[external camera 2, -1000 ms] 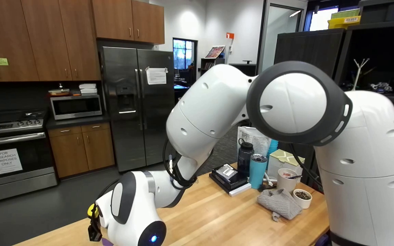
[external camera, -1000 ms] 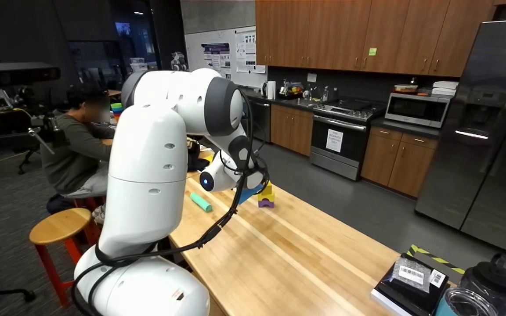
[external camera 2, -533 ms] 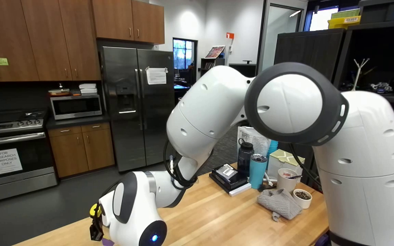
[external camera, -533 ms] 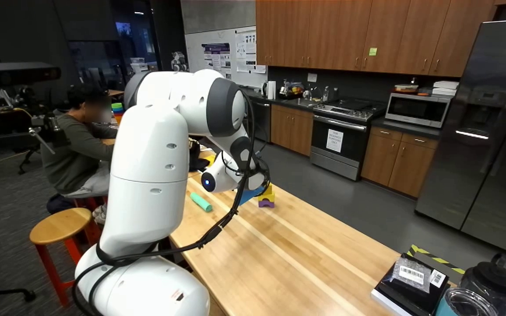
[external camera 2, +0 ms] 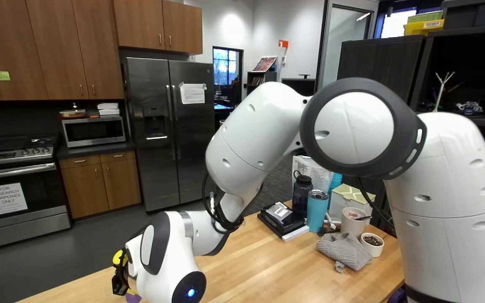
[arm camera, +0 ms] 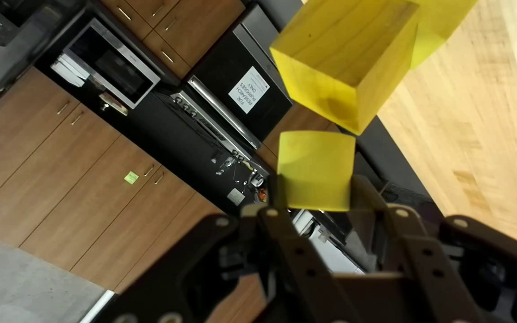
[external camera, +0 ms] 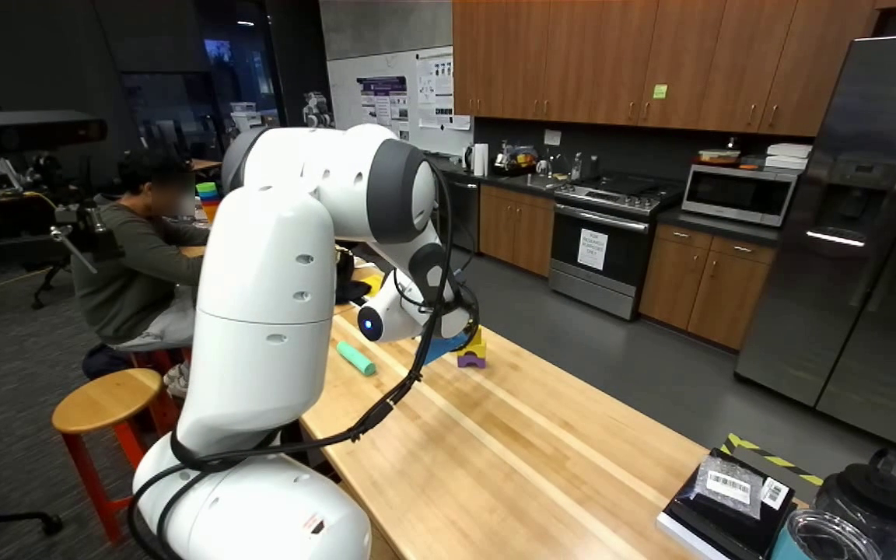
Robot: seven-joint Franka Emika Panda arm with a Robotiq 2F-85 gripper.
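Observation:
My gripper (arm camera: 317, 192) is shut on a small yellow block (arm camera: 316, 161), with a finger against each side of it. In the wrist view a larger yellow block (arm camera: 326, 76) with wood grain stands just beyond the held one; a gap shows between them. In an exterior view a yellow block (external camera: 473, 349) sits on a purple arch block (external camera: 471, 362) on the wooden table, by the gripper. A blue piece (external camera: 442, 348) shows beside them, partly behind the wrist. In an exterior view yellow (external camera 2: 118, 257) shows by the dark gripper (external camera 2: 119, 285); the arm hides much there.
A green cylinder (external camera: 355, 358) lies on the table (external camera: 526, 451). At the far end stand a black box (external camera 2: 281, 218), a dark bottle (external camera 2: 302, 194), a blue tumbler (external camera 2: 317, 210), a grey cloth (external camera 2: 344, 251) and a small bowl (external camera 2: 372, 244). A person sits beside the table.
The arm has shifted slightly: the wrist sits a little to the right in both exterior views. The stacked blocks and the green cylinder have not moved.

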